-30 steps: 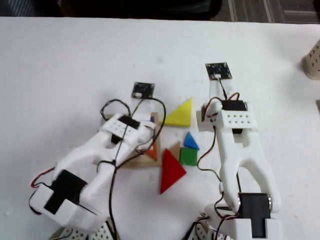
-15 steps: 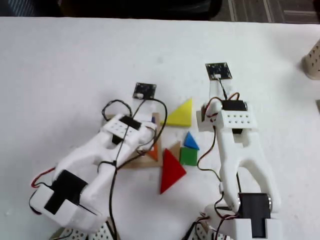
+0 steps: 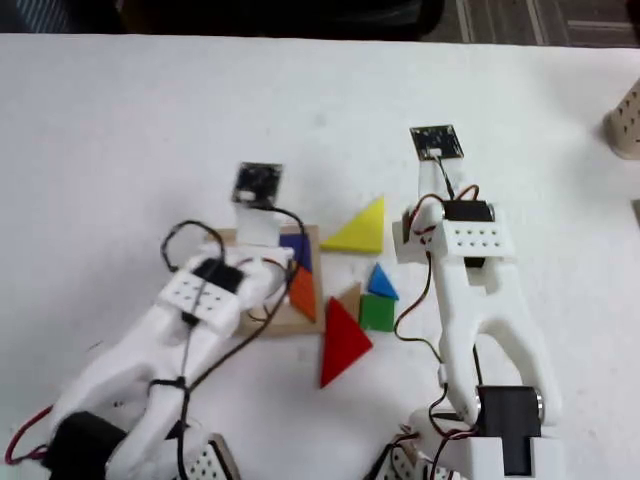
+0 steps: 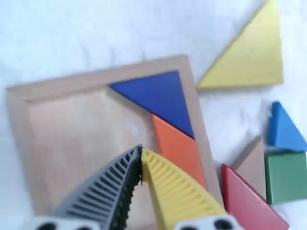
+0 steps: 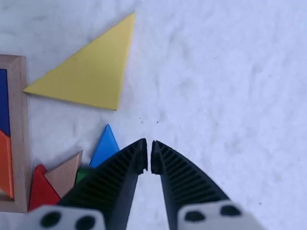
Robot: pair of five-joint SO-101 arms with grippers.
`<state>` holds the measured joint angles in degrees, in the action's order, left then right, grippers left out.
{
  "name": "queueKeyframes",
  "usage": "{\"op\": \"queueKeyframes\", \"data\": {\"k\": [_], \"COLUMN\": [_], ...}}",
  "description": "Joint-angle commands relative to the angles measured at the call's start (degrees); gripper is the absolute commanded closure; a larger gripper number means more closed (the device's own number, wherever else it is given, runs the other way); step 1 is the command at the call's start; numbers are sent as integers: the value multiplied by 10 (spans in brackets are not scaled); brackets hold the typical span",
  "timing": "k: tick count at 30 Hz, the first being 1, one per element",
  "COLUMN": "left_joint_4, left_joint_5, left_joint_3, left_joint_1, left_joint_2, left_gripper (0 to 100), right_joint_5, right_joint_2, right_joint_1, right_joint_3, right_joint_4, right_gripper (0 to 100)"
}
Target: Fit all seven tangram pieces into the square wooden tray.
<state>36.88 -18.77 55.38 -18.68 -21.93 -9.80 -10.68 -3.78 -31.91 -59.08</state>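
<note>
The square wooden tray (image 4: pixel 96 79) (image 3: pixel 305 318) holds a dark blue triangle (image 4: pixel 153 96) (image 3: pixel 296 250) in one corner and an orange piece (image 4: pixel 177 148) (image 3: pixel 303 288) lying flat against it. My left gripper (image 4: pixel 140 155) is shut on nothing above the tray's bare floor, just beside the orange piece. Outside the tray lie a large yellow triangle (image 3: pixel 360 228) (image 5: pixel 88 76), a small blue triangle (image 3: pixel 381 281) (image 5: pixel 108 143), a green square (image 3: pixel 377 312), a plain wooden triangle (image 3: pixel 348 298) and a red triangle (image 3: pixel 342 340). My right gripper (image 5: pixel 147 155) is shut and empty over bare table beside the small blue triangle.
The left arm (image 3: pixel 200 290) stretches from the lower left over the tray's near side. The right arm (image 3: pixel 470 250) stands right of the loose pieces. A perforated beige object (image 3: pixel 625 125) sits at the far right edge. White table lies open beyond the tray.
The left arm has pulled back toward the lower left, uncovering more of the tray. The orange piece now lies flat in the tray beside the blue triangle. The right arm has not moved.
</note>
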Motion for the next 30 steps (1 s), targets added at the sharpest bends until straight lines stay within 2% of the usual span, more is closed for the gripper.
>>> {"op": "queueKeyframes", "data": {"k": [1, 5, 9, 13, 20, 30], "left_joint_4": [-21, -64, -110, -110, -84, -86], "left_joint_5": [8, 9, 9, 10, 9, 10], "left_joint_3": [-5, -11, -5, -5, 3, -4], "left_joint_1": [69, 175, 233, 245, 247, 269], "left_joint_2": [-34, -32, -31, -31, -30, -29], "left_gripper": [977, 977, 977, 964, 788, 827], "right_joint_5": [-4, -3, -2, -2, -2, -1], "right_joint_2": [-7, -4, -3, -3, -3, -2], "right_joint_1": [3, 2, -2, -35, -115, -120], "right_joint_3": [4, 4, 3, 3, 3, -45], "right_joint_4": [5, 5, 4, -15, -52, -17], "right_gripper": [978, 978, 978, 975, 974, 974]}}
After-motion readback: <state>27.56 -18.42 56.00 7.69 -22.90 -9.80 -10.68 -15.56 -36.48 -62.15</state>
